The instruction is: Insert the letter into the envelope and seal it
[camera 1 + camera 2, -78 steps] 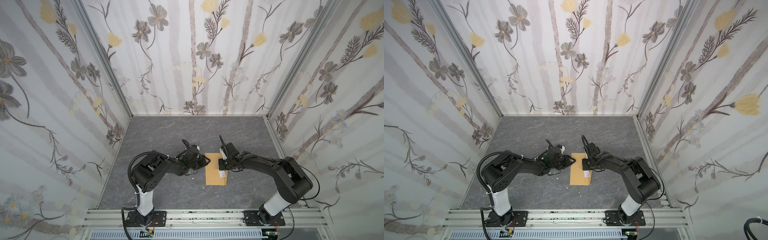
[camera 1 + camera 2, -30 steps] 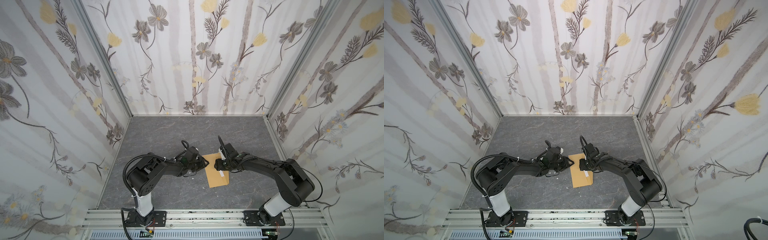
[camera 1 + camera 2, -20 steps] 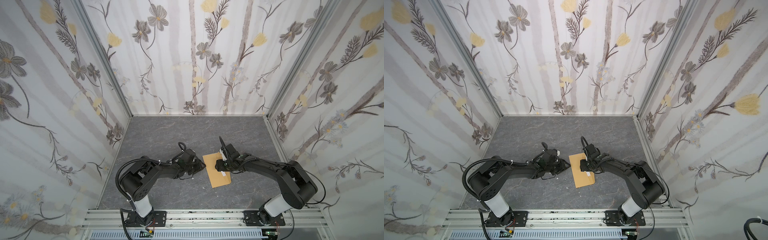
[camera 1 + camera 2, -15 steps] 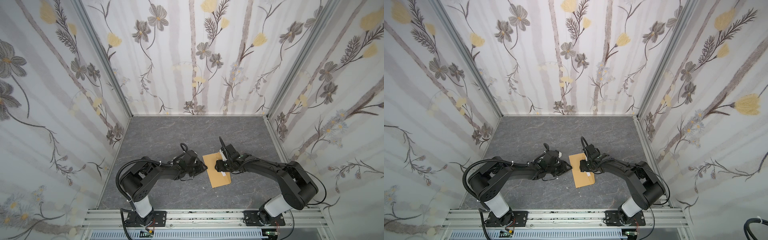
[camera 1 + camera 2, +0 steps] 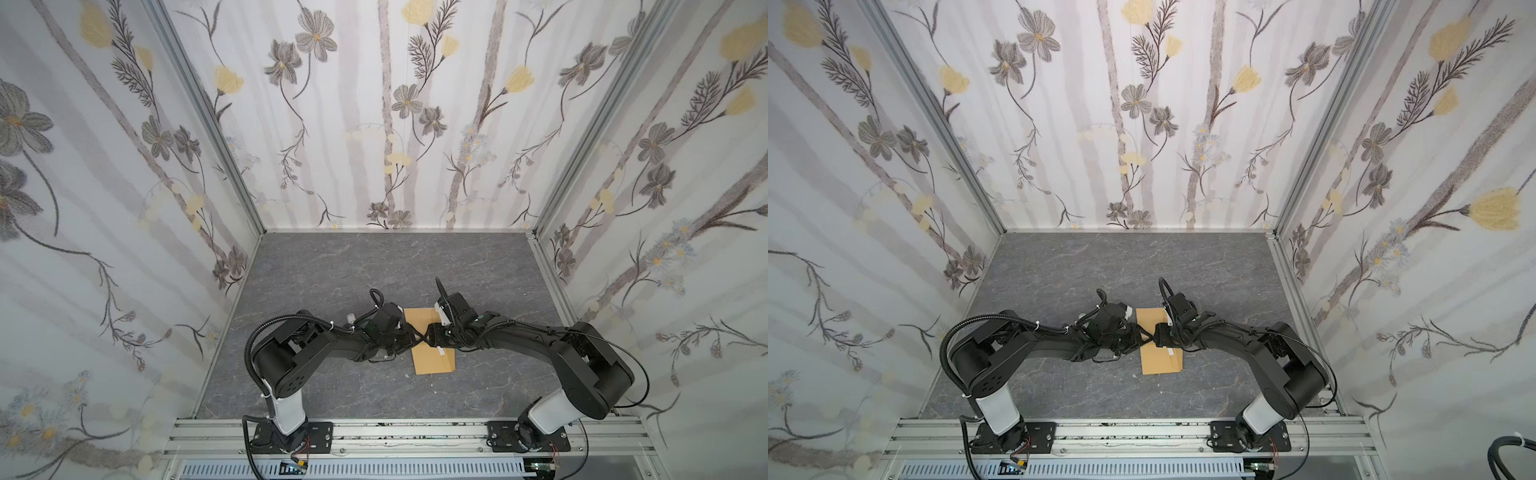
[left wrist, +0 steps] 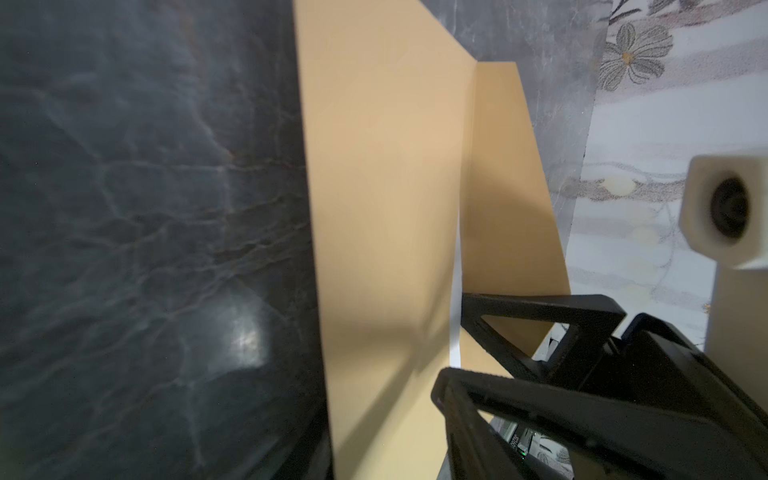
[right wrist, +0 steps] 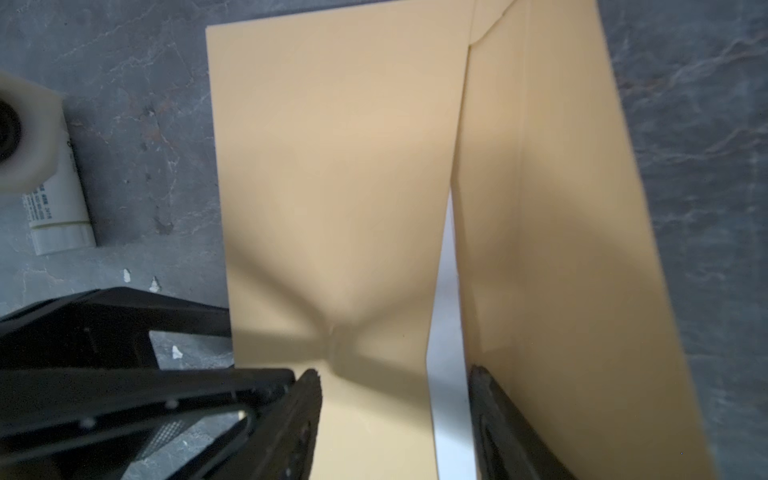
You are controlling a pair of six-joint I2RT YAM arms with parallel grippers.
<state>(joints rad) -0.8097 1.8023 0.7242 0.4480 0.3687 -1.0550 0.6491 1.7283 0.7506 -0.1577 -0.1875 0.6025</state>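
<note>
The left gripper (image 7: 262,353) and right gripper (image 7: 392,382), both with jaws apart, are hovering over the envelope (image 5: 432,361), which is lying crosswise to them. The letter (image 7: 449,415) is sitting inside it. The raised flap (image 7: 561,208) is standing nearer the right gripper.

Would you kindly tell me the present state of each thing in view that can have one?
Envelope: lying flat on the table, flap raised, not sealed.
Letter: inside the envelope, only a white sliver showing at the mouth.
White tube: lying on its side on the table, apart from the envelope.
Left gripper: open, tips at the envelope's edge.
Right gripper: open, one finger on the envelope's body, the other against the raised flap.
</note>
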